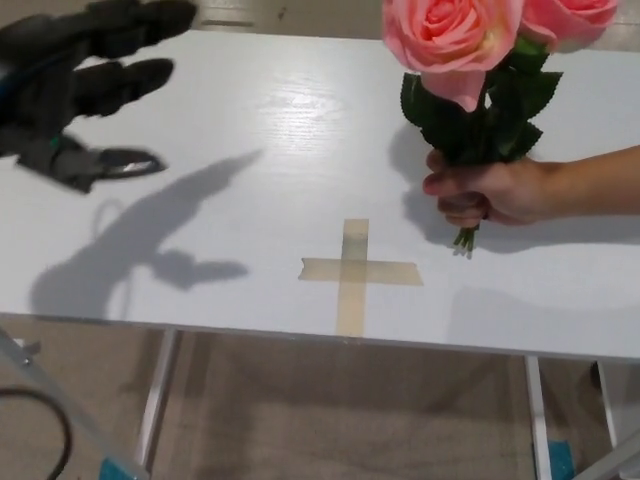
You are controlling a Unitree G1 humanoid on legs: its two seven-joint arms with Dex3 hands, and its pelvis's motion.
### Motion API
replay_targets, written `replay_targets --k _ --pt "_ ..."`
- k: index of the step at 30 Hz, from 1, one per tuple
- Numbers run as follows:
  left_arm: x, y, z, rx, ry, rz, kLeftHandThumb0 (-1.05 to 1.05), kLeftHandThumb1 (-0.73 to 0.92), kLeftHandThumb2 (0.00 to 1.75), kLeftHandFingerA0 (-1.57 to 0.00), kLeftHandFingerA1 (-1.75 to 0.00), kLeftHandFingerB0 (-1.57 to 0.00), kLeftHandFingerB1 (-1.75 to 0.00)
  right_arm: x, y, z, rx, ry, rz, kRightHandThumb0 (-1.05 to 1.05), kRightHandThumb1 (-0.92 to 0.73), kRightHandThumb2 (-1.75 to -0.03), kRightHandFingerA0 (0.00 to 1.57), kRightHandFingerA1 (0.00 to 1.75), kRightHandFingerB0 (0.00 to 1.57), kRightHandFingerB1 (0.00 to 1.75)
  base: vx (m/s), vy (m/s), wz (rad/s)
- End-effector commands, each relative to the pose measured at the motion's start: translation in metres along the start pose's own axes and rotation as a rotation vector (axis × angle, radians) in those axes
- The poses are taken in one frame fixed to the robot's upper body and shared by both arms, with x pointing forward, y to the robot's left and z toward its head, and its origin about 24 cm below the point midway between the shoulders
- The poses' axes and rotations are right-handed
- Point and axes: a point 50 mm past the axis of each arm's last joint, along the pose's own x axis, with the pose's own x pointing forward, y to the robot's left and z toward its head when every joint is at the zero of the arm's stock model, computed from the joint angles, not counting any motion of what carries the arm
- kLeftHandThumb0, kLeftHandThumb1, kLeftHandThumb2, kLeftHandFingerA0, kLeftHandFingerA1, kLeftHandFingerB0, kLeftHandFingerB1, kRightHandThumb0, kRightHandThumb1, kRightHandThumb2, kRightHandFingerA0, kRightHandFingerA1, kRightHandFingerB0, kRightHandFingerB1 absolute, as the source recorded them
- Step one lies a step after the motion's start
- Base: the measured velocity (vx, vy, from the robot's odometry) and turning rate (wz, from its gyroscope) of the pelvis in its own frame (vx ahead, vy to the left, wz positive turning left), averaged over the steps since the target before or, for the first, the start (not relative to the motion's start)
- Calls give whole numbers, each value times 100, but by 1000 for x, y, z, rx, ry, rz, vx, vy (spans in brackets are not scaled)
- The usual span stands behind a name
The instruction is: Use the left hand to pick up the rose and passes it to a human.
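A bunch of pink roses with dark green leaves is held upright over the white table at the upper right. A person's hand grips the stems, reaching in from the right edge. My left hand is at the far upper left, open, fingers spread and empty, well away from the roses. My right hand does not show.
A cross of tan tape is stuck near the table's front edge. Table legs and brown floor show below the edge. A black cable curves at the lower left corner.
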Motion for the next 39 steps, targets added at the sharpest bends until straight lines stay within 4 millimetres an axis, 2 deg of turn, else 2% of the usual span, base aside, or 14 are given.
replay_targets --k 1,4,5,8,9,10,13,17,22,26,28,32,37,39 --pt "-47 -20 11 38 -130 -104 -51 37 73 -6 -20 -6 -23 -3 7 -17 -17 42 20 -39 -65 -60 76 49 63 44 0 0 0" --pt "-64 -30 12 -17 -152 -136 -47 35 71 -6 -34 -6 -35 -3 7 -17 -22 43 20 -39 -65 -60 76 49 63 44 0 0 0" --pt "-71 -35 14 -27 -159 -150 -27 17 78 0 -48 0 -46 -3 7 -17 -24 43 19 -39 -65 -60 76 49 63 44 0 0 0" --pt "-90 -51 14 -90 -148 -206 -22 20 80 -10 -51 -10 -49 -3 6 -17 -27 45 18 -39 -65 -60 77 49 63 44 0 0 0" --pt "-94 -55 11 -117 -138 -222 -39 40 52 -30 -33 -33 -31 -3 4 -17 -29 45 16 -39 -65 -60 77 49 63 44 0 0 0" --pt "-99 -61 6 -138 -125 -241 -45 33 64 -29 -41 -34 -41 -3 4 -18 -30 48 17 -39 -65 -60 77 50 63 44 0 0 0" --pt "-108 -72 -11 -196 -81 -271 -34 42 53 -45 -38 -44 -35 -3 3 -17 -39 52 21 -39 -65 -60 77 50 63 44 0 0 0" --pt "-118 -97 -68 -423 36 -248 -43 50 55 -63 -46 -51 -38 -4 3 -23 -50 71 24 -39 -65 -60 77 50 64 44 0 0 0" --pt "-130 -146 -158 -538 419 110 -54 62 59 -92 -58 -75 -48 -8 12 -37 -43 105 39 -39 -65 -59 79 50 66 45 0 0 0" --pt "-134 -169 -211 -506 732 295 -54 58 58 -76 -56 -74 -47 -9 18 -39 -42 110 55 -39 -65 -60 79 50 64 45 0 0 0" --pt "-130 -185 -239 -463 893 276 -50 51 56 -57 -41 -54 -39 -8 15 -36 -43 103 50 -39 -65 -60 79 51 64 44 0 0 0" --pt "-130 -193 -258 -494 1003 215 -46 49 55 -41 -35 -49 -37 -8 14 -36 -48 101 49 -39 -65 -60 79 52 66 46 0 0 0" --pt "-125 -196 -271 -523 1077 273 -44 48 55 -42 -35 -51 -37 -7 14 -32 -57 93 53 -39 -65 -60 79 51 66 45 0 0 0" --pt "-146 -215 -282 -413 1182 381 -45 50 56 -53 -38 -57 -40 -9 20 -36 -52 105 67 -38 -65 -59 78 50 65 45 0 0 0"
